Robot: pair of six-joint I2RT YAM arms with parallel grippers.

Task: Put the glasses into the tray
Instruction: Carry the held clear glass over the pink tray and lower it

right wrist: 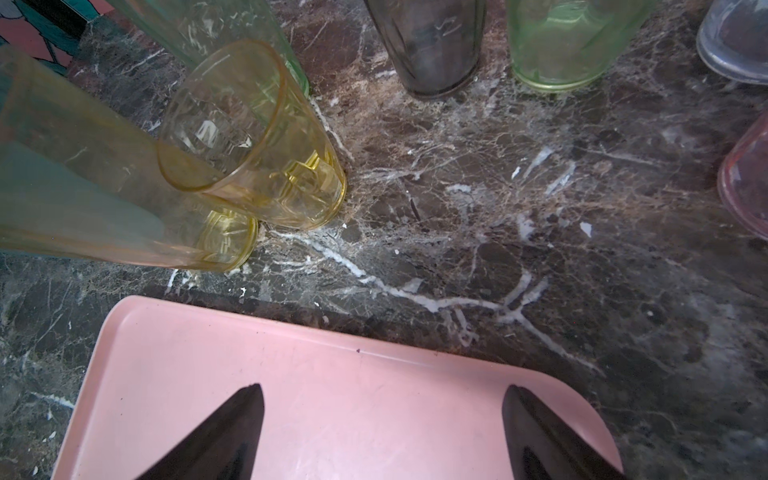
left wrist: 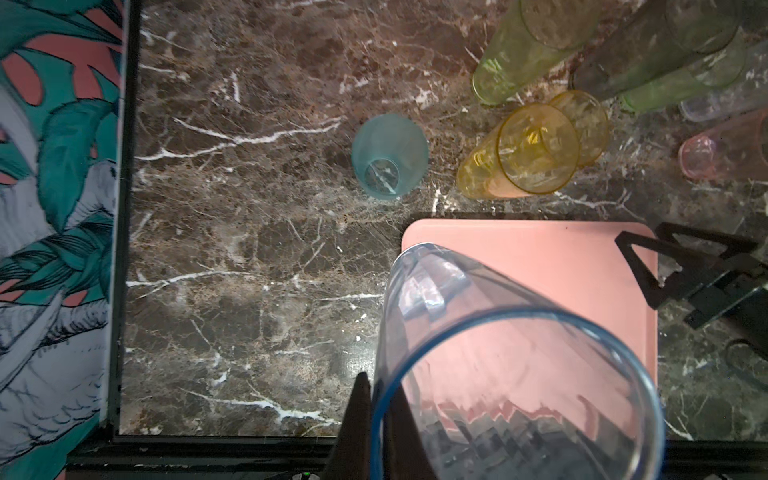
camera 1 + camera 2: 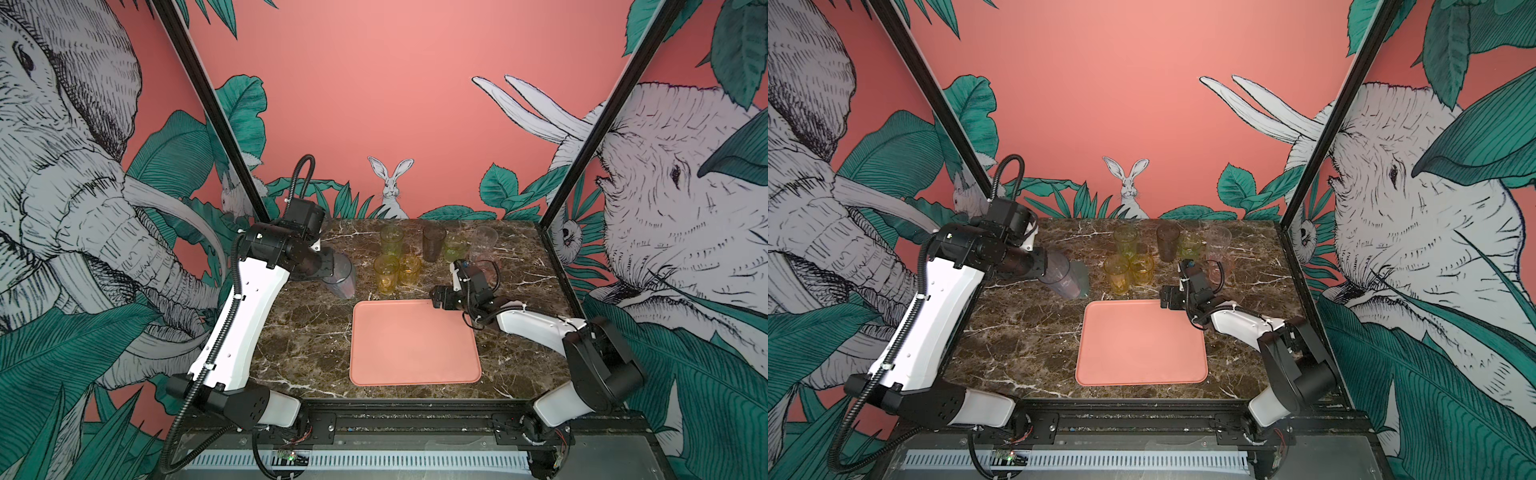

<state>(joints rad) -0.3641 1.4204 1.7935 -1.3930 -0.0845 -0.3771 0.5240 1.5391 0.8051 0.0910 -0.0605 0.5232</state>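
Left gripper (image 2: 376, 395) pinched tight on the rim of a clear tumbler (image 2: 498, 353), held tilted in the air near the tray (image 3: 415, 345), by its far-left corner. Right gripper (image 1: 383, 390) spread wide, holding nothing, above the tray's far-right corner. Other glasses (image 3: 409, 268) stand on the table (image 3: 307, 332) behind the tray.

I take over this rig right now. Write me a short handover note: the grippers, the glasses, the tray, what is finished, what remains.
The left gripper is shut on the rim of a blue-rimmed clear tumbler, held tilted off the table near the tray's far left corner.
The right gripper is open and empty, over the tray's far right corner.
The tray holds nothing.
On the table beyond it: teal glass, two amber glasses, two green glasses, smoky grey glass, clear glass, pink glass.
Done: one tumbler lifted. Left: all nine into the tray.
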